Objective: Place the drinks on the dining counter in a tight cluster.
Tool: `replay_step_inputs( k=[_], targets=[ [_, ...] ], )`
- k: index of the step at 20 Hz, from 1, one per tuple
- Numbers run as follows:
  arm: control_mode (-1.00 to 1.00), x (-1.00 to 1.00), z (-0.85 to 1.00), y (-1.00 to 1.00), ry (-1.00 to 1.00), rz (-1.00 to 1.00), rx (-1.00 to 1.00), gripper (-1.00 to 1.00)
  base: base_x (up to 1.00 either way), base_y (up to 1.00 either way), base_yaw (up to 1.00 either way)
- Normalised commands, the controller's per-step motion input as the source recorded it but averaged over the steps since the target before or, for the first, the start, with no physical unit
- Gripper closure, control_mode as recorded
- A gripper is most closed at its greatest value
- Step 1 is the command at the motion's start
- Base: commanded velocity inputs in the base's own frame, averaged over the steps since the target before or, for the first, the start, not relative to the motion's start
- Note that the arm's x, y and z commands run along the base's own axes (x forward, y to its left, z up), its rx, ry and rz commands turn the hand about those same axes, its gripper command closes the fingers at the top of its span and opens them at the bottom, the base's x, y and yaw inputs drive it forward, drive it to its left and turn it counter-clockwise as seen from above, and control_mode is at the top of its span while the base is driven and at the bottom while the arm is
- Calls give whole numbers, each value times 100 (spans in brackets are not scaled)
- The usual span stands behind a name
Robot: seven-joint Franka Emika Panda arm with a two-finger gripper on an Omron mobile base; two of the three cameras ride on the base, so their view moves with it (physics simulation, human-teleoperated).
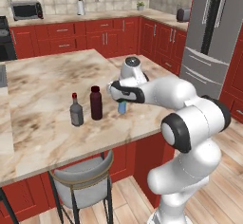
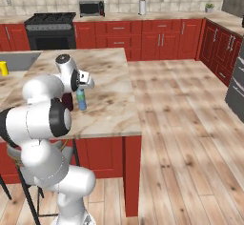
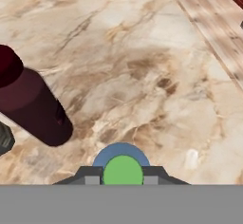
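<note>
Blue-clear plastic with a green cap is what's clamped in the gripper (image 3: pixel 123 179) right now: the water bottle (image 2: pixel 82 98) is pinched near its top by jaws drawn in tight, and it's held upright with its base at or just above the dining counter (image 1: pixel 47 99); whether it's touching can't be told. Off to one side of the claw, close by, the maroon bottle (image 1: pixel 96 103) is standing, and just past that the grey bottle with the red cap (image 1: pixel 76 110) can be seen, those two already near each other. So the job looks mostly done and the step in hand is judged to be setting this one down snug against the pair. To do it well, the bottle should be kept vertical, slid in close beside the maroon one without bumping it, lowered flat, and only then let go.
</note>
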Motion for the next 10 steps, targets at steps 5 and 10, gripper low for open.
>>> replay_step_inputs(
  k=[5,10],
  targets=[
    [-100,2,-22,0,0,0,0,100,0,0,0],
    [-100,2,-16,0,0,0,0,100,0,0,0]
  ],
)
